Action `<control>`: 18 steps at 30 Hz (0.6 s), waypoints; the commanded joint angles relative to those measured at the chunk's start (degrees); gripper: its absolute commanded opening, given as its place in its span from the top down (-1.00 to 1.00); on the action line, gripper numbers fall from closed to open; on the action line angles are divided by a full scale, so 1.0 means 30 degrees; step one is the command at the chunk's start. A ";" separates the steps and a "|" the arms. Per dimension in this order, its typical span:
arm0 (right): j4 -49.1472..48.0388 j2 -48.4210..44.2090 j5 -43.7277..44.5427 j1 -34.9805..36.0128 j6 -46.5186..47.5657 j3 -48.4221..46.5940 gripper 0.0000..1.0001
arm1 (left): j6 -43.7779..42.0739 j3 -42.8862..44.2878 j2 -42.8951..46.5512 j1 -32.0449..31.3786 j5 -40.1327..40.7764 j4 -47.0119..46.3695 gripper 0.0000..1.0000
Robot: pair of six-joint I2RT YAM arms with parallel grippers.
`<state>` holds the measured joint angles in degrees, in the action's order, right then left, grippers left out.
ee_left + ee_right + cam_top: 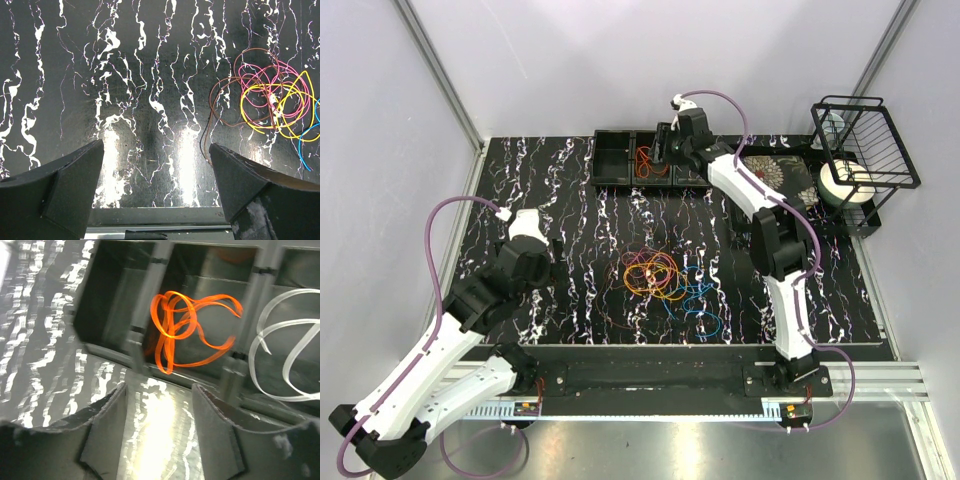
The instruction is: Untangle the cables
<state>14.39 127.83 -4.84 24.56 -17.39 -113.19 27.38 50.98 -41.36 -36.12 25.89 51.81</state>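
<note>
Left gripper (156, 145), nearest, well left of the tangle (660, 275) and well above the table (570, 200): fingers spread wide, with only bare marbled surface between them; it holds nothing. In its wrist view the tangle lies ahead and to the right. Pink, yellow and brown loops overlap there, a brown strand trails back toward the right finger (250, 185), and a blue strand is cut off by the frame edge.

The tangle sits about mid-table. Orange, yellow, pink and red loops are heaped together, and the blue cables (700, 300) spill from its near right side. Which loop passes over which cannot be made out from above.

Right gripper (159, 386), beyond the tangle at the far edge: fingers parted, the gap showing only bright table, nothing gripped. It faces the tray (610, 170), a black box of three compartments directly behind the tangle. The orange cable (185, 325) is in the middle compartment, smeared by blur, so its exact lie is uncertain. A white loop (290, 350) shows in the compartment to its right, partly cropped. From above, the arm hides that compartment.
</note>
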 commanded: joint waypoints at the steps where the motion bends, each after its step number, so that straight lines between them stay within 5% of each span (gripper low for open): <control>1: -0.0198 0.1244 -0.2016 0.0222 -0.0882 -0.2228 -0.12 | -0.0131 -0.0002 0.0019 0.0057 -0.0017 -0.0747 -0.80; 11: 0.1735 0.6953 -0.2752 0.0223 -0.1177 -1.0248 0.12 | -0.0189 0.0027 -0.0303 0.0086 -0.0075 -0.0747 -0.80; 18: 0.1647 0.8688 -0.1905 0.0135 -0.0827 -1.2163 0.14 | -0.0190 0.0028 -0.0537 0.0086 -0.0017 -0.0747 -0.80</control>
<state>19.62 152.64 -11.64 24.67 -20.45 -144.94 27.38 50.98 -42.59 -36.10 25.91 51.75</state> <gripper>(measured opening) 0.433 0.903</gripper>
